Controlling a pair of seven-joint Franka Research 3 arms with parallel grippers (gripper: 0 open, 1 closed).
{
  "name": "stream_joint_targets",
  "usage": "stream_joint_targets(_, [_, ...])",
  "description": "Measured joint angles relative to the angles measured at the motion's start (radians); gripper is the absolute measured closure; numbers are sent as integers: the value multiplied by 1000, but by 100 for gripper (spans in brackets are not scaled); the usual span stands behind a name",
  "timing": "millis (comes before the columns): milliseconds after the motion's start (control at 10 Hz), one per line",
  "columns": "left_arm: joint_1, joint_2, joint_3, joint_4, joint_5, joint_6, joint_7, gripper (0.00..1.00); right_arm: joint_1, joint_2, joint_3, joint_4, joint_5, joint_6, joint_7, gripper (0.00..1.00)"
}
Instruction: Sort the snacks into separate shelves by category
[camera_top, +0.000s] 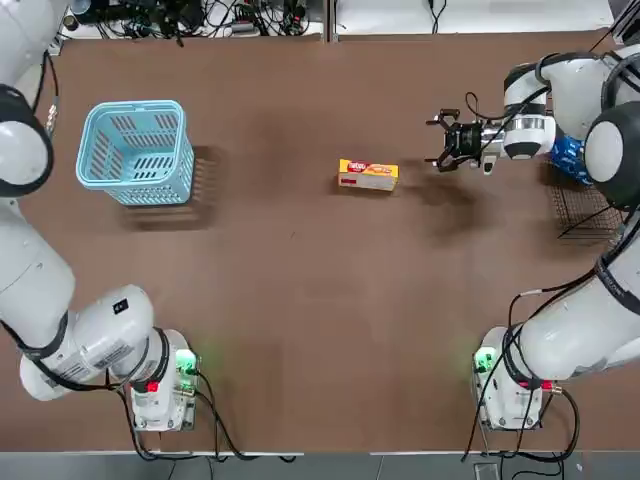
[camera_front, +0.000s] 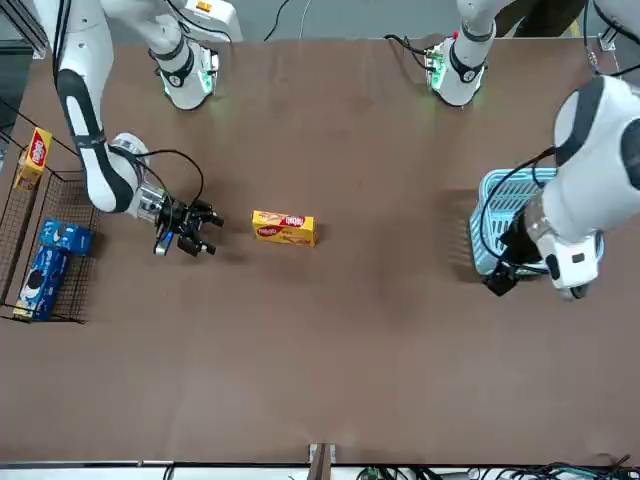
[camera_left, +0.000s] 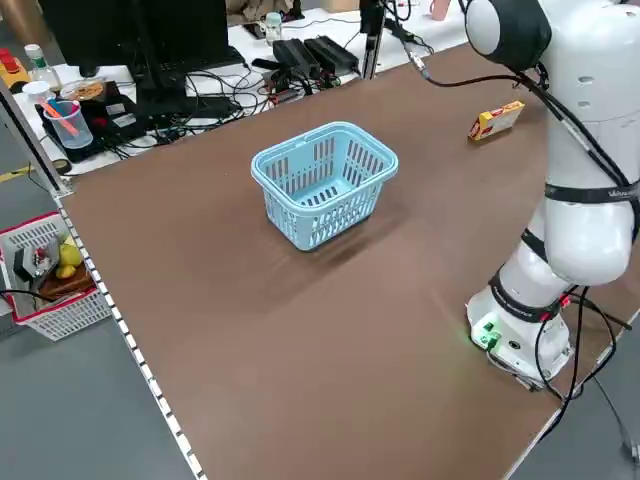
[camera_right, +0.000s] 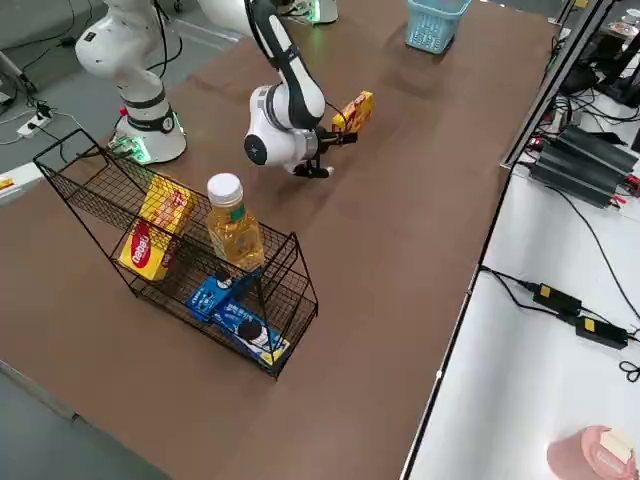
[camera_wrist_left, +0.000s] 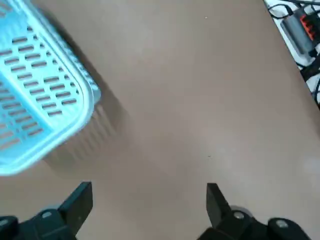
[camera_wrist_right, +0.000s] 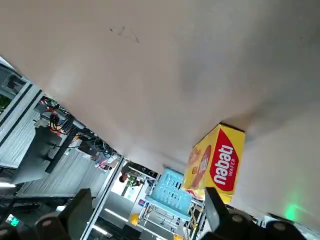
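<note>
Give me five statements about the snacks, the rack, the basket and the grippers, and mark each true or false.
1. A yellow box lies alone on the table, between the two arms. True.
2. The right gripper is shut on that box. False: its fingers are open and stand apart from the box, pointing toward it.
3. The wire rack holds blue packets on its lower tier. True.
4. The light blue basket holds a blue packet. False: it shows nothing inside.
5. The left gripper is open, near the basket. True.
</note>
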Motion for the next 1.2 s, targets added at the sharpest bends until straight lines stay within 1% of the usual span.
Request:
stream_joint_targets(100, [34,0,-25,-5,0,-19,85,0,0,4,8,-1,13,-28,1,0])
stream_joint_targets(200, [39,-4,-28,-5,0,-32,159,0,-1,7,19,-2,25,-70,32,0])
stream_joint_targets(300, [32,-13,-13,-5,-4,-36,232,0,-1,10,31,-4,37,-128,73,0])
stream_joint_targets(400, [7,-38,47,-5,-47,-37,313,0,-2,13,37,-5,44,-184,102,0])
stream_joint_targets(500, [-55,-81,164,-4,-127,-42,419,0,-5,16,38,-5,49,-212,120,0])
stream_joint_targets(600, [-139,-125,301,-4,-190,-62,523,0,-12,18,38,-8,50,-220,128,0])
stream_joint_targets(700, [-215,-161,418,-4,-229,-93,622,0,-20,20,38,-15,50,-222,129,0])
stream_joint_targets(800, [-274,-187,502,-3,-264,-110,714,0,-27,22,38,-25,50,-222,129,0])
stream_joint_targets(900, [-324,-212,566,-3,-288,-116,820,0,-31,23,38,-33,50,-207,129,0])
stream_joint_targets(1000, [-376,-237,626,-3,-296,-121,926,0,-33,23,38,-38,50,-152,129,0])
stream_joint_targets(1100, [-419,-261,673,-3,-298,-128,1016,0,-33,24,38,-39,50,-91,129,0])
stream_joint_targets(1200, [-445,-282,697,-3,-299,-133,1081,0,-33,24,39,-39,51,-67,122,0])
